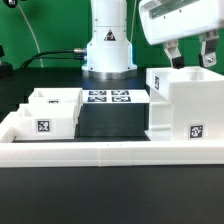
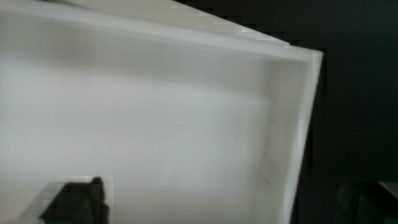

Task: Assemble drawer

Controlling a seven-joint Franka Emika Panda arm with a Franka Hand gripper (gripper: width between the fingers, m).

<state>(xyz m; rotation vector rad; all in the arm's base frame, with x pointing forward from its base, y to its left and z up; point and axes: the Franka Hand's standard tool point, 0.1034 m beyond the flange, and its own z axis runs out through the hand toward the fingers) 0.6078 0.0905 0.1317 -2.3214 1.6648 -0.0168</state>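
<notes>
The large white boxy housing [image 1: 186,104] stands at the exterior view's right, with a square tag on its front. My gripper [image 1: 190,54] hangs just above it, open and empty, fingers wide apart. In the wrist view the housing's white inside [image 2: 143,110] fills the picture and its wall edge [image 2: 299,130] runs between my two fingertips [image 2: 75,202]; the gripper [image 2: 228,205] touches nothing. A smaller white open-top tray [image 1: 54,110] with a tag sits at the exterior view's left. I can make out a second tray just behind it.
The marker board [image 1: 107,97] lies flat on the dark table between the trays and the housing, in front of the robot's base [image 1: 107,50]. A long low white border wall [image 1: 110,152] runs along the front and around the left side.
</notes>
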